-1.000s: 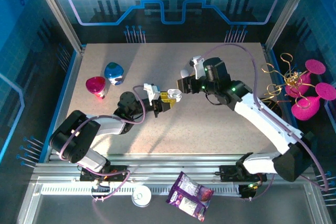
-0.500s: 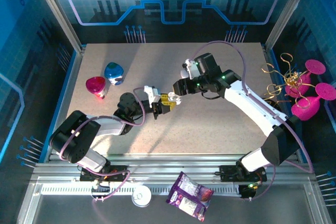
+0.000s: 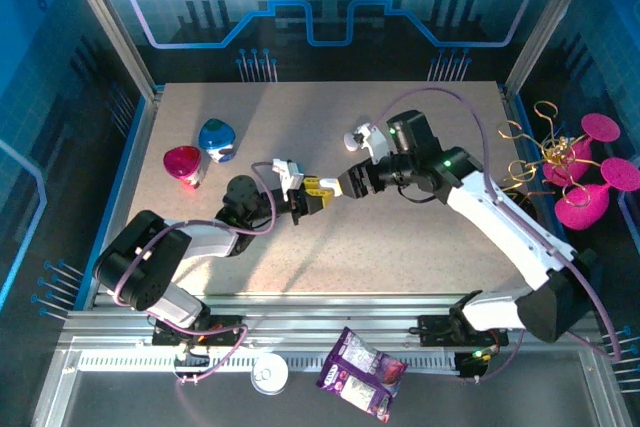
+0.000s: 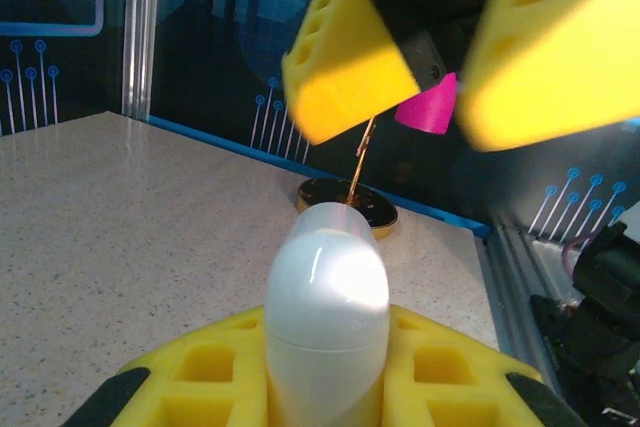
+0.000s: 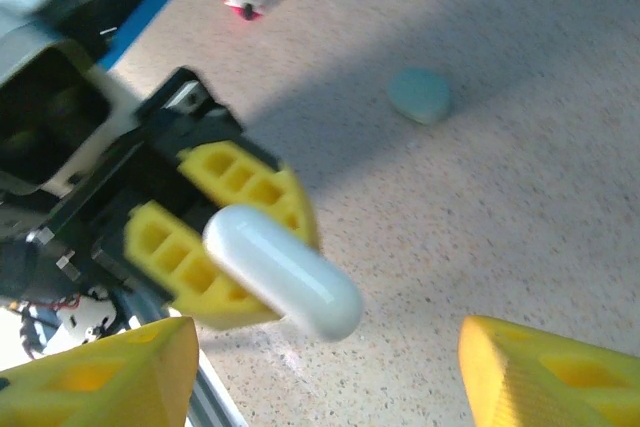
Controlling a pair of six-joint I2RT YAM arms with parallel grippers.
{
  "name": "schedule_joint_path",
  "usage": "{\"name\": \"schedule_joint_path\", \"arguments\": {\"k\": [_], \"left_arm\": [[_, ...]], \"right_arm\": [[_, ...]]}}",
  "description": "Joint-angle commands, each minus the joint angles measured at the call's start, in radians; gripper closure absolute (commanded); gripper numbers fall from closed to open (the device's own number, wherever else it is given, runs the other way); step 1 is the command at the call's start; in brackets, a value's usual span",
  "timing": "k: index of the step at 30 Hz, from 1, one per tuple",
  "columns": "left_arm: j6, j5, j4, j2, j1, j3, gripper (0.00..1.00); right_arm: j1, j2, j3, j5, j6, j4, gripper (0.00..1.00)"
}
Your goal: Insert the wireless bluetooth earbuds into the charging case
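Observation:
My left gripper is shut on a white pebble-shaped charging case, which stands closed between its yellow fingers. In the right wrist view the case sticks out of the left gripper above the table. My right gripper faces it from the right, open, its yellow pads spread wide just short of the case's end with nothing between them. The left wrist view has the right gripper just above and beyond the case. The earbuds are out of view.
A small mint pebble lies on the table beyond the case. A pink toy and a blue one stand at the left. A pink and gold ornament stands on the table at its right edge. A snack bag lies on the near rail.
My right gripper has swung down and toward the left gripper, ending close in front of the held case. The left arm has stayed put with the case.

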Motion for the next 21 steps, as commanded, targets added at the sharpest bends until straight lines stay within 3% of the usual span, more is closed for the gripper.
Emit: {"name": "schedule_joint_path", "arguments": {"k": [1, 6, 14, 21], "left_arm": [[-0.118, 0.117, 0.07, 0.0, 0.021, 0.036, 0.82], [-0.282, 0.253, 0.182, 0.017, 0.032, 0.055, 0.84], [-0.297, 0.266, 0.181, -0.021, 0.031, 0.062, 0.83], [-0.303, 0.258, 0.181, -0.029, 0.032, 0.069, 0.82]], "right_arm": [[-0.025, -0.072, -0.076, -0.181, -0.138, 0.14, 0.31], [-0.063, -0.091, -0.139, -0.374, -0.216, 0.23, 0.37], [-0.065, -0.02, -0.145, -0.472, -0.229, 0.253, 0.47], [-0.065, 0.012, -0.145, -0.482, -0.261, 0.22, 0.59]]}}
